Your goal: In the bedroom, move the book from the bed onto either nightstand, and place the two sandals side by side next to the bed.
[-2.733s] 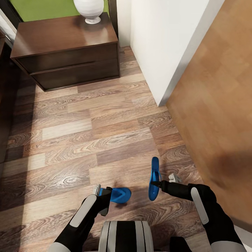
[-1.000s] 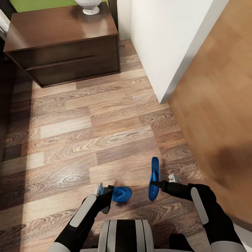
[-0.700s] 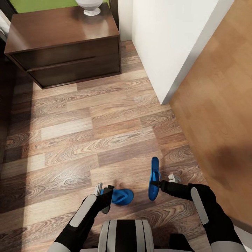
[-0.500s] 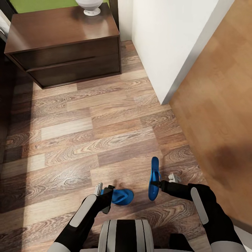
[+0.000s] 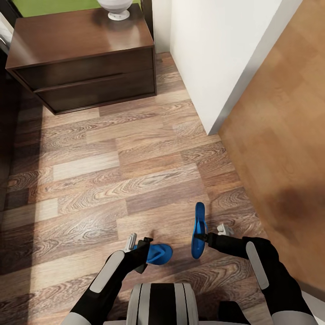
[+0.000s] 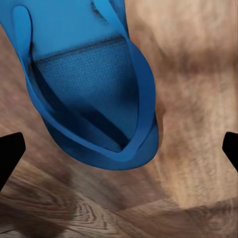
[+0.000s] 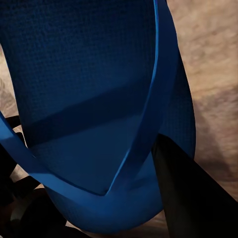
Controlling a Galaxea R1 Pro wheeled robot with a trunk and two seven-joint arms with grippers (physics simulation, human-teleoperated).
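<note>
Two bright blue sandals show near my base. One sandal (image 5: 159,253) (image 6: 89,89) lies flat on the plank floor just ahead of my left gripper (image 5: 139,242) (image 6: 119,151), which is open, its black fingertips (image 6: 10,153) spread wide on either side and clear of it. The other sandal (image 5: 197,229) (image 7: 99,99) stands on edge above the floor, with my right gripper (image 5: 206,236) shut on it; one dark finger (image 7: 183,193) presses its sole. A dark brown nightstand (image 5: 81,58) with two drawers stands at the far left. The book and the bed are out of view.
A white vase (image 5: 115,8) sits on the nightstand's back edge. A white wall corner (image 5: 212,58) juts in on the right, with an orange-brown wood panel (image 5: 280,135) beyond it. Open plank floor (image 5: 113,171) lies between me and the nightstand.
The left gripper has moved a little closer to the sandal, which still rests on the floor. Earlier the view crept toward the nightstand. The right arm holds still.
</note>
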